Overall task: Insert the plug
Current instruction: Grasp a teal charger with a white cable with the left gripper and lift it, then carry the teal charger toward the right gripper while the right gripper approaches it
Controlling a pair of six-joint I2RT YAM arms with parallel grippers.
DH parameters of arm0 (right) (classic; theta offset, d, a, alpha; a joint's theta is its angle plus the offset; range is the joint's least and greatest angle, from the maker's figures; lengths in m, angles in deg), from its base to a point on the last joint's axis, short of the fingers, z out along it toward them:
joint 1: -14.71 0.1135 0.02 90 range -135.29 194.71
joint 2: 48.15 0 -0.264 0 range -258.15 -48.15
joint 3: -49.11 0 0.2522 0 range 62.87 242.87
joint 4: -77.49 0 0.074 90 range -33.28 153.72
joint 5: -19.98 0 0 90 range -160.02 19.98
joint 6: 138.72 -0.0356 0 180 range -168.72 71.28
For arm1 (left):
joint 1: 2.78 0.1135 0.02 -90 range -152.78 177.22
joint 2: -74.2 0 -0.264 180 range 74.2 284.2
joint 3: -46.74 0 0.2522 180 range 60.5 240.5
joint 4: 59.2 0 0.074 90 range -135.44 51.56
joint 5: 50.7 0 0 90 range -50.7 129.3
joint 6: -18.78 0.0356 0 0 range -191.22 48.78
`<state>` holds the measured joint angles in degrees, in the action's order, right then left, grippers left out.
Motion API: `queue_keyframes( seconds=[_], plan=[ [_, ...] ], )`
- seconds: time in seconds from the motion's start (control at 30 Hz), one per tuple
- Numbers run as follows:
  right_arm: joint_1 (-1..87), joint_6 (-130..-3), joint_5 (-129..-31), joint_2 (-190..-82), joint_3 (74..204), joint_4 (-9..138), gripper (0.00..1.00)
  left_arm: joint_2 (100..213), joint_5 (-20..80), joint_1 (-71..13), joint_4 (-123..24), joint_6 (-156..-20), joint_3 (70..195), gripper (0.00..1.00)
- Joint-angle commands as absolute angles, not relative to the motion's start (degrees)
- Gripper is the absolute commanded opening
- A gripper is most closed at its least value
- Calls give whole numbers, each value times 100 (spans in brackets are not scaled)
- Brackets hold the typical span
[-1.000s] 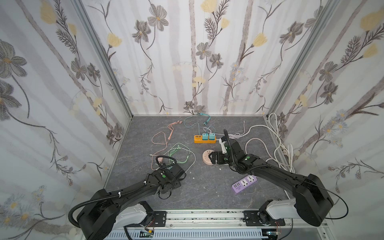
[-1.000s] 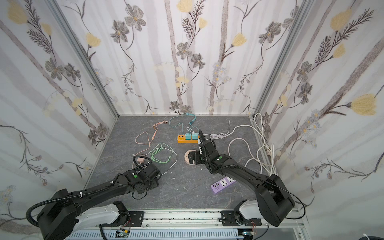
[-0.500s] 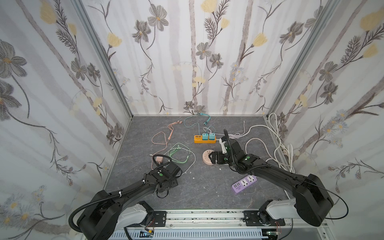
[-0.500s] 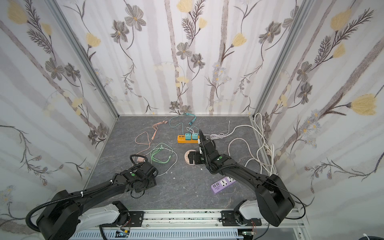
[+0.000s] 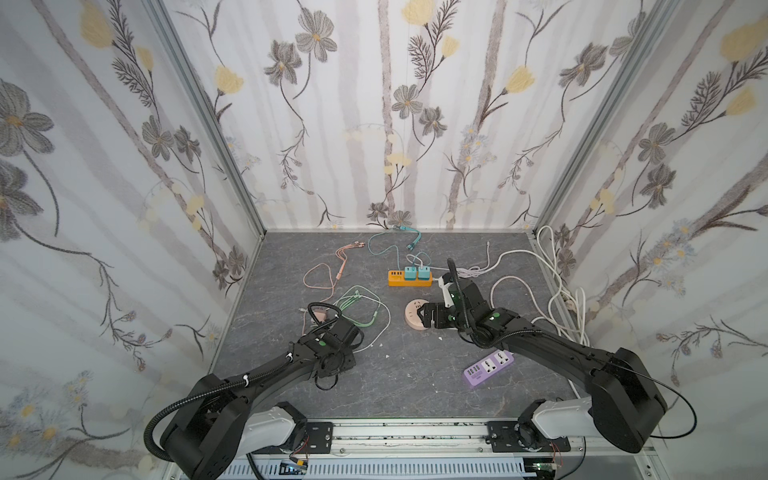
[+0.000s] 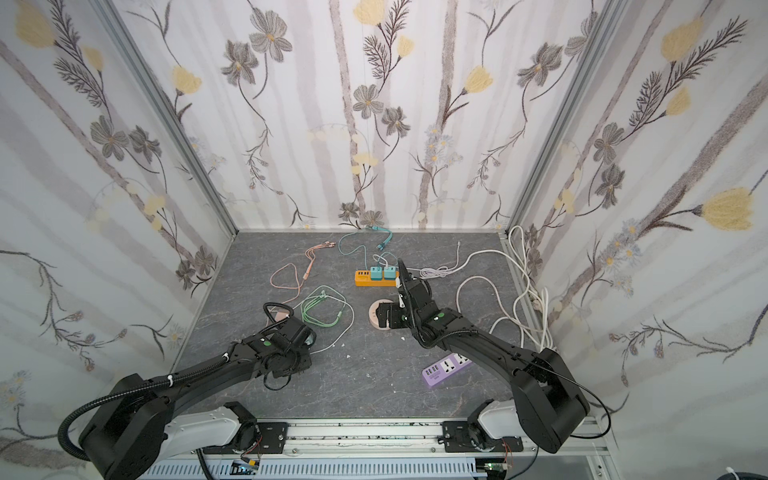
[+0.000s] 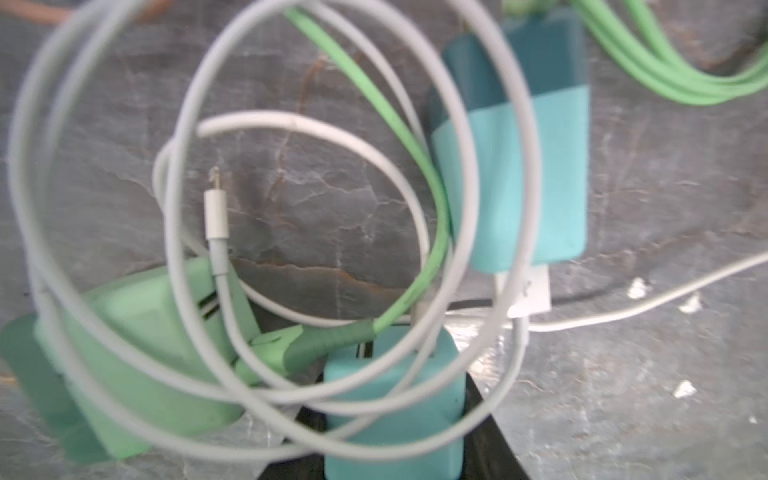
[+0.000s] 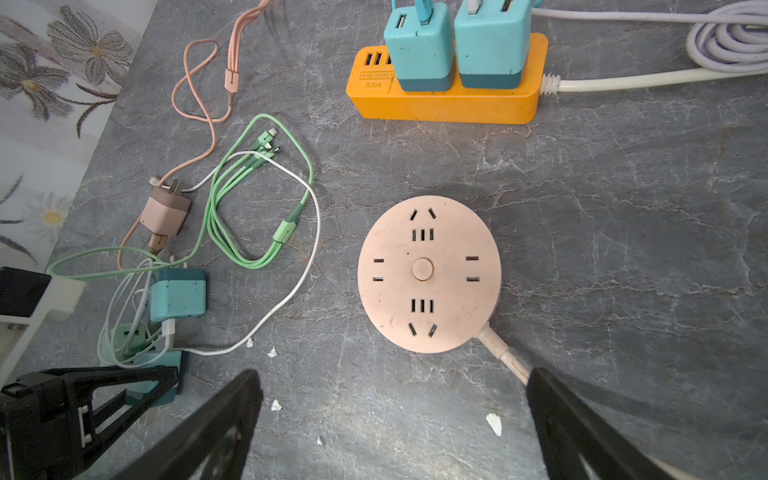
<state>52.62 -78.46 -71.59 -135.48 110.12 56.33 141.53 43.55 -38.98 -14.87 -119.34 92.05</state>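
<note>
Left wrist view shows the left gripper point(image 7: 392, 390) grasping a teal plug point(image 7: 395, 424), with a black finger against each side, low over the grey table point(image 7: 623, 374) at its front left. White cable point(image 7: 299, 123) loops over the plug and over a green charger point(image 7: 137, 353) just beside it. A second teal charger point(image 7: 515, 178) lies flat nearby, and green cable point(image 7: 332, 336) runs between the two. Whether the plug rests on the table cannot be told. In the right wrist view a pink charger point(image 8: 166, 212) lies just past this tangle. Near the table's middle a round pink socket point(image 8: 428, 274) lies face up. Beyond it an orange strip point(image 8: 449, 104) carries two more teal chargers point(image 8: 419, 45), upright and side by side. The right gripper point(image 8: 395, 374) hangs released, fingers wide apart, just short of the socket, whose cord passes one finger. In a top view a purple strip point(image 5: 488, 365) lies at the front right, partly under the right arm, and white cords point(image 5: 557, 291) trail along the right wall.
</note>
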Motion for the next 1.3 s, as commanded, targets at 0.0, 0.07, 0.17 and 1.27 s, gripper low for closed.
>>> queue_keyframes(
  seconds=[0.0, 0.07, 0.17, 1.27],
  plan=[
    [5268, -7865, -7210, -13527, 11026, 5860, 99, 13887, 4379, -3890, -1226, -11766, 9490, 12],
    [5276, -7846, -7212, -13473, 10960, 5989, 99, 13627, 4401, -3875, -978, -11677, 9772, 12],
    [5276, -7817, -7222, -13418, 10937, 6063, 99, 13344, 4146, -3815, -865, -11512, 10254, 12],
    [6028, -6623, -9334, -13911, 11253, 7895, 88, 13327, 2898, -2790, -2692, -12690, 11121, 10]
  ],
)
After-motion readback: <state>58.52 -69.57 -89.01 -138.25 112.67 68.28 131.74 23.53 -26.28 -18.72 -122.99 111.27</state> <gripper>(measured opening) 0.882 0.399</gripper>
